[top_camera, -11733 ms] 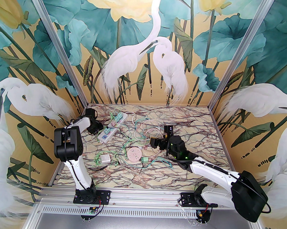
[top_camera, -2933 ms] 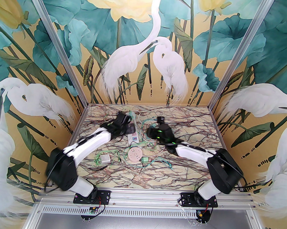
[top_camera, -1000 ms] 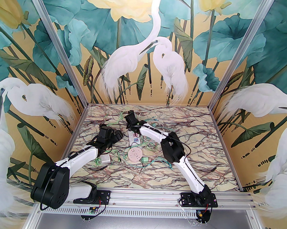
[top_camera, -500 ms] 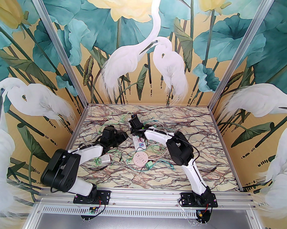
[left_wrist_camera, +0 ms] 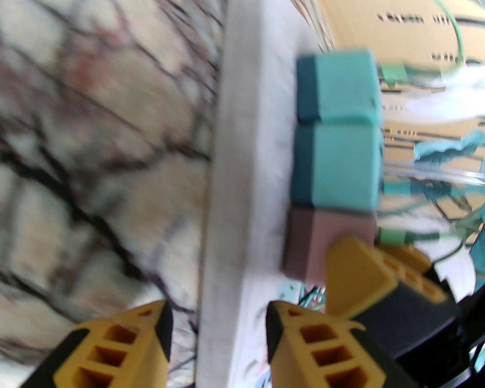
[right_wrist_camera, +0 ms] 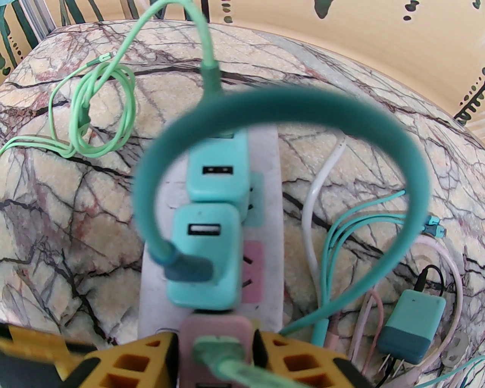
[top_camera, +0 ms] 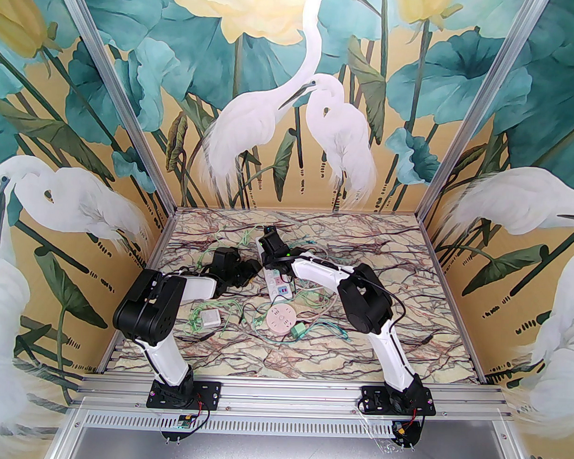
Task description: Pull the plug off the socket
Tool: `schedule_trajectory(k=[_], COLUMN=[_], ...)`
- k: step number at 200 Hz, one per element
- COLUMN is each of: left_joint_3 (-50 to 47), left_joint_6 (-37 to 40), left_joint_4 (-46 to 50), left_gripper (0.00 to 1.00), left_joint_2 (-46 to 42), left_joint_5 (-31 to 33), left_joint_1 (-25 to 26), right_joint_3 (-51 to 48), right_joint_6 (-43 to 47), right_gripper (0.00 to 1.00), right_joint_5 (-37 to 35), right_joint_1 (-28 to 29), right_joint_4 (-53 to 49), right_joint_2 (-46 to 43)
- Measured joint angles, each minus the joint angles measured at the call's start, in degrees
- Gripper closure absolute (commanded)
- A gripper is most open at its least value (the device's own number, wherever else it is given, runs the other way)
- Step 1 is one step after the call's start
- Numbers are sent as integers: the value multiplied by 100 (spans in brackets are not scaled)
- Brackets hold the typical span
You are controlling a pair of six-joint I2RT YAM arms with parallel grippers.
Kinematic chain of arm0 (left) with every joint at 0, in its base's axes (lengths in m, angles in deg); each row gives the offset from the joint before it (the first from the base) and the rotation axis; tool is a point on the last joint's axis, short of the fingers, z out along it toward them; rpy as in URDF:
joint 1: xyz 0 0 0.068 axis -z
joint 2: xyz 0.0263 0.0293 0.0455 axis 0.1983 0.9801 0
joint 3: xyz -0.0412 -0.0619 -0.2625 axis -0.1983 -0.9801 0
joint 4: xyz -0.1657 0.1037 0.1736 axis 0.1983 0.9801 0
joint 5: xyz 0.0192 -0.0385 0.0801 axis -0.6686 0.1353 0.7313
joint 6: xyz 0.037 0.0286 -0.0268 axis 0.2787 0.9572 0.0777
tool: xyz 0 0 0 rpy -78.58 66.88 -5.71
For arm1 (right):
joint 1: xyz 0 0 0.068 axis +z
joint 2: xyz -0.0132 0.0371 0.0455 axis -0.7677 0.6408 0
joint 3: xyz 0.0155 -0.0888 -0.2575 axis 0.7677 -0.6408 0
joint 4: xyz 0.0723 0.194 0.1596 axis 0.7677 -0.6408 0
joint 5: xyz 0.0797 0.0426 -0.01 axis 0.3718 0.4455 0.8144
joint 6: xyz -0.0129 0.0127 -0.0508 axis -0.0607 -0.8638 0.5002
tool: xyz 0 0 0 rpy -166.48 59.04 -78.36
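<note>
Even bright light, soft shadows; left wrist motion-blurred; right wrist fisheye, pink plug (right_wrist_camera: 216, 326) defocused

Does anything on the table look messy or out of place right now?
Yes. Loose cables lie tangled around the strip, and one teal cable arches up over its plugs. A teal charger lies unplugged beside the strip, prongs bare.

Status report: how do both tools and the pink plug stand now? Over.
Left tool open, astride power strip. Right tool shut on pink plug, plug seated. Teal cable loops close by.
</note>
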Motion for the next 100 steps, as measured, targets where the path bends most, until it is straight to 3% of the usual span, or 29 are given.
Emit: schedule_trajectory(k=[49, 100], left_joint_3=[691, 802], left_joint_6=[-114, -138], left_joint_4=[-175, -74], left_gripper=[51, 57], left_joint_2=[623, 820], left_joint_5=[-420, -516], left_joint_1=[-98, -98], right_joint_3=[35, 35], right_joint_6=[0, 4], right_gripper=[61, 62], right_joint_5=[-7, 20], right_joint_1=[-2, 0], right_joint_4=[-127, -131], right_joint_2=[0, 0])
